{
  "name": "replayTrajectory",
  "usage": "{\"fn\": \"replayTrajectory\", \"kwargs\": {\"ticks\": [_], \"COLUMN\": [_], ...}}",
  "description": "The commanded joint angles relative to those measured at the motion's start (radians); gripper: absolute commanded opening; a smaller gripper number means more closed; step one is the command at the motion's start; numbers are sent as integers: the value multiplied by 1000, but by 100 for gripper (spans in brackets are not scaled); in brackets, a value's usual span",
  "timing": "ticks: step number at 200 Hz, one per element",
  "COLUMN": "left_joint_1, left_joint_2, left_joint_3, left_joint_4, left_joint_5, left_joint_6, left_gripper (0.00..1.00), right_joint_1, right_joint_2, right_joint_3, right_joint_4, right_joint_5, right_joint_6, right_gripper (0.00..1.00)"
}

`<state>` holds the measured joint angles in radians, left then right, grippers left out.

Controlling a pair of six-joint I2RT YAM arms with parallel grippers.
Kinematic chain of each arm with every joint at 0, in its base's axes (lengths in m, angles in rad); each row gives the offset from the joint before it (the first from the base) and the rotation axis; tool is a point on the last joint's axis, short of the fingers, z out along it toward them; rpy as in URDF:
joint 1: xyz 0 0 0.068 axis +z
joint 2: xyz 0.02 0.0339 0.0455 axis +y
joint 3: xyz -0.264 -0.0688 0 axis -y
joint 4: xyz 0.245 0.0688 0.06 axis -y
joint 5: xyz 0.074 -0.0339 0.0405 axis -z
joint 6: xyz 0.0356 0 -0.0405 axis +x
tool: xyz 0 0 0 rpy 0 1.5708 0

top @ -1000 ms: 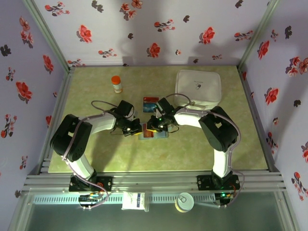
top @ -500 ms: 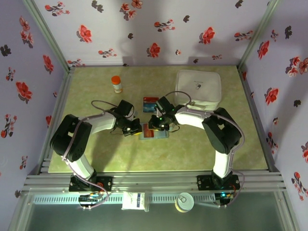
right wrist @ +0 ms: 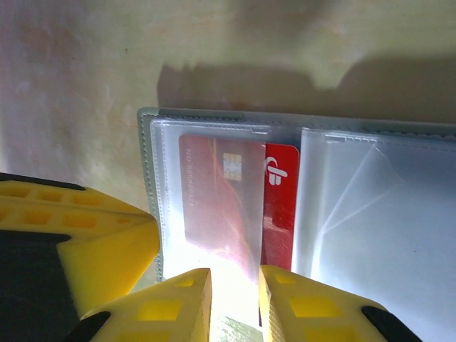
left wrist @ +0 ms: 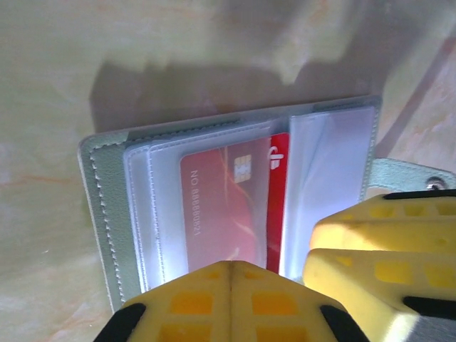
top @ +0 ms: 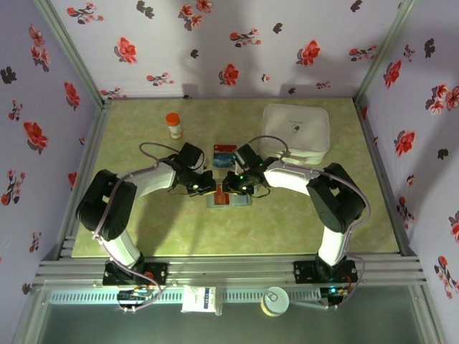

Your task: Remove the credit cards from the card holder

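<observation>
Card holder [top: 237, 202]: lies open and flat on the table [top: 179, 233] near its centre, under both grippers; its long axis runs left to right across the table, clear sleeves facing up.
Holder edge [left wrist: 96, 206]: grey-green stitched border on the left side in the left wrist view.
Red card [left wrist: 221, 206]: inside a frosted sleeve of the left panel, long axis crosswise to the holder's, chip end pointing away from both wrist cameras; a brighter red strip with a white logo lies just to its right.
Loose cards [top: 224, 150]: red and blue, flat on the table farther from the arms than the holder, apart from it.
Left arm: elbow out to the left, forearm angled inward, wrist low.
Left gripper [left wrist: 231, 274]: fingers pressed together, nothing seen between them, tips at the red card's near end.
Right arm: mirrors the left, elbow out to the right.
Right gripper [right wrist: 235, 288]: fingers a narrow gap apart at the sleeve's near edge; contact cannot be told.
White box [top: 295, 129]: far right.
Orange-capped bottle [top: 173, 125]: far left, upright.
</observation>
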<state>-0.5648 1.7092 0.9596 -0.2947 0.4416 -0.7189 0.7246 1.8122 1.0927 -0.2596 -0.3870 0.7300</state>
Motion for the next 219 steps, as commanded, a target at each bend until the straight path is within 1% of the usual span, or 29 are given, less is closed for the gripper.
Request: {"fn": "replayTrajectory", "kwargs": {"ticks": [1,40,133,181,194,219], "left_joint_1": [-4,-4,-5,-4,-4,-4], "left_joint_2": [35,50,79,78,78,73], "left_joint_3": [14,1,4,-5,-6,-10], "left_joint_4": [-42,-52,-64,-73,-74,-74], "left_joint_5": [-29,-51,-53,-61,-59,-60], "left_joint_6": [32,40,47,48,49,47], "left_gripper": [0,0,0,0,0,0], "right_joint_1": [-5,-8,-18,-29,-33,-40], "right_joint_2": [-4,13,70,71,54,26], "right_joint_3": [-14,-8,0,-45,-62,-75], "right_joint_4": [8,11,9,143,180,199], "right_joint_5": [8,3,-3,-96,-106,-115], "right_joint_6": [11,14,3,60,79,87], "right_gripper": [25,25,26,24,24,21]}}
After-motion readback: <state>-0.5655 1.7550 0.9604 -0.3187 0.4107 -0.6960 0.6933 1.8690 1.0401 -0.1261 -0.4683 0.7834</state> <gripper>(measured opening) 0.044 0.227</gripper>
